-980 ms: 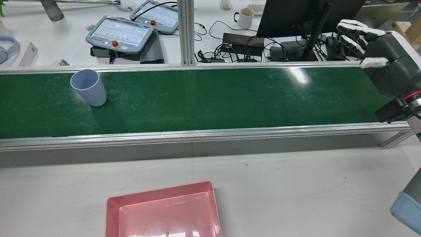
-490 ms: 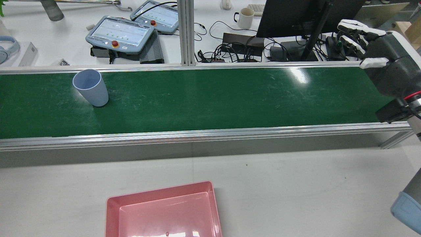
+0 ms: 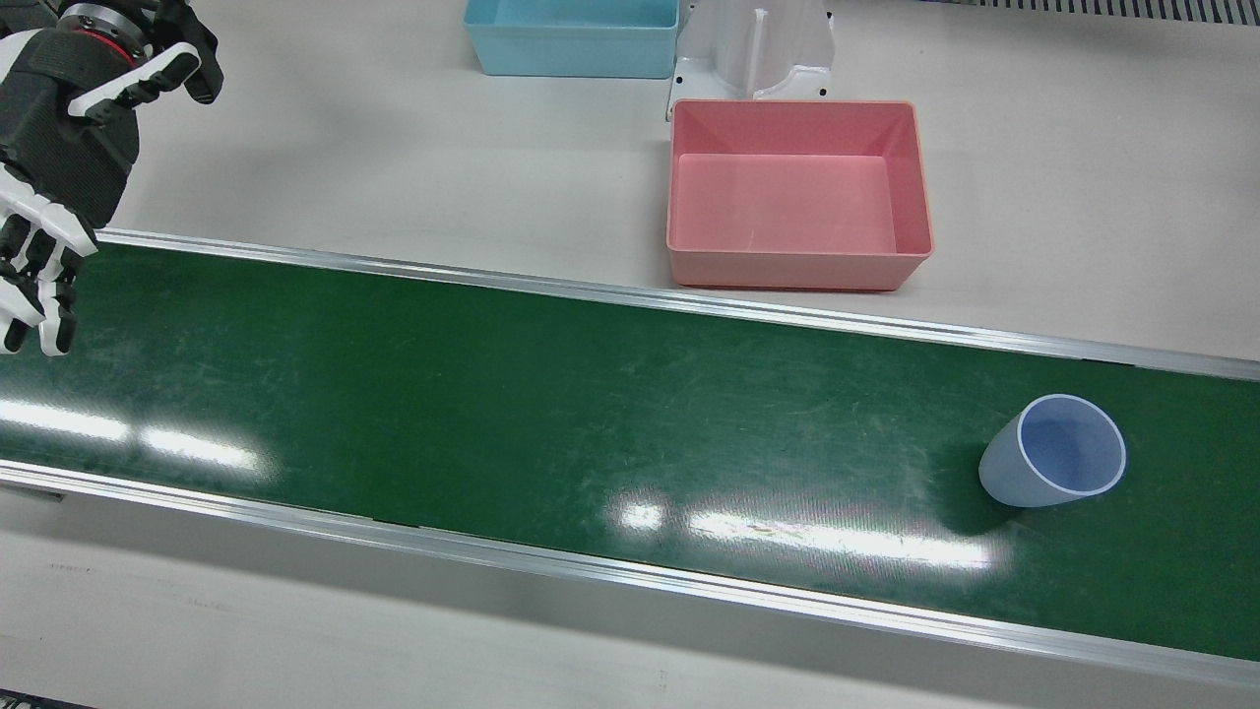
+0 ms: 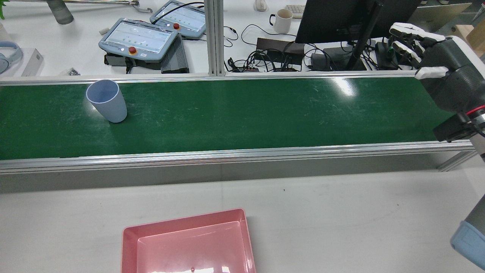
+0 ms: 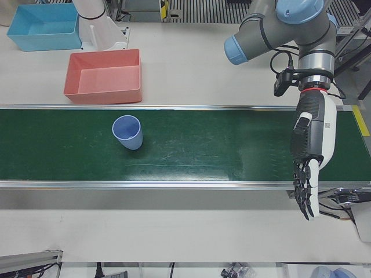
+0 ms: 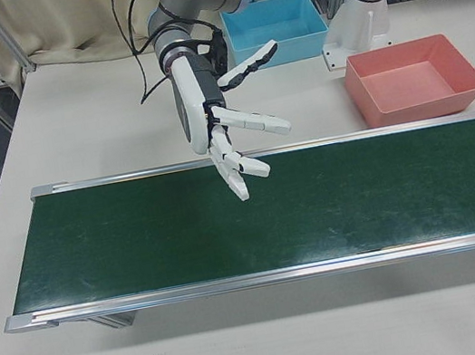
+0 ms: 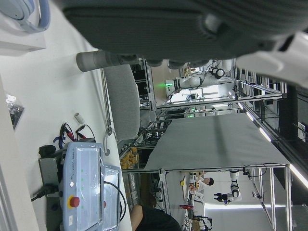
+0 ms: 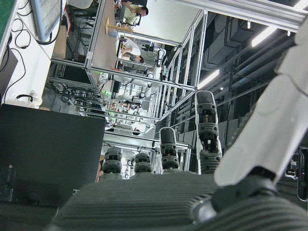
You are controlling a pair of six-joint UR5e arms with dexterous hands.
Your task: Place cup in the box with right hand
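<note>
while the cup [image 4: 106, 100] stands untouched on the green belt [image 4: 242, 113] at the rear view's left, the right hand [image 4: 435, 64] hangs open and empty at the far right. reaching, gripping and carrying to the pink box [image 4: 187, 242] on the desk [image 4: 341, 220] all remain.

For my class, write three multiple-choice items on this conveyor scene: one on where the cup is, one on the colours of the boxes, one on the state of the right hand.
1. Where is the cup?
A. in the pink box
B. on the green belt
C. in the right hand

2. Which box colours show?
A. pink and blue
B. red and yellow
C. green and white

3. The right hand is:
A. shut on the cup
B. open, holding nothing
C. inside a box

Key: 1 B, the cup stands on the belt; 2 A, pink box and blue box; 3 B, its fingers are spread above the belt.
</note>
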